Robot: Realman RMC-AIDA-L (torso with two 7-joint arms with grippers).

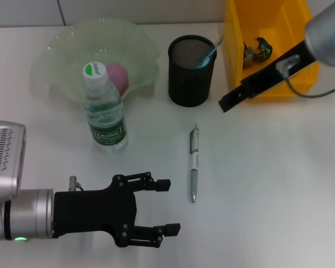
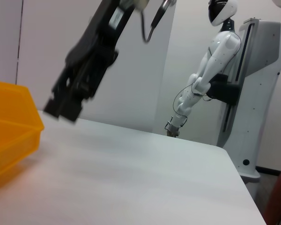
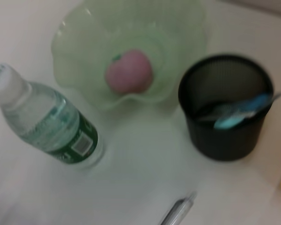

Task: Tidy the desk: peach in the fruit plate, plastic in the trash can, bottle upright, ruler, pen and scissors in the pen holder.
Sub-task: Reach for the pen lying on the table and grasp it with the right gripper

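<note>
Peach (image 1: 116, 74) in plate (image 1: 61, 47), bottle (image 1: 105, 110) upright before it: both sorted. Pen (image 1: 194, 163) flat on table (image 1: 268, 167), well apart from holder (image 1: 191, 71); next to fetch, likely. Left gripper (image 1: 166, 206) near pen, jaws wide, empty. Right gripper (image 1: 229, 101) beside holder, jaws' state unclear. Holder contents blue, indistinct; bin (image 1: 268, 44) scraps unidentifiable.

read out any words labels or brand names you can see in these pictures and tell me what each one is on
White brand word on the water bottle's green label: too small to read for certain.
Small word on the green half of the bottle cap: too blurred to read.
Barcode patch on the label in the right wrist view: no legible digits.
Pen, pen holder, yellow bin, left end effector, right end effector: no text visible.
</note>
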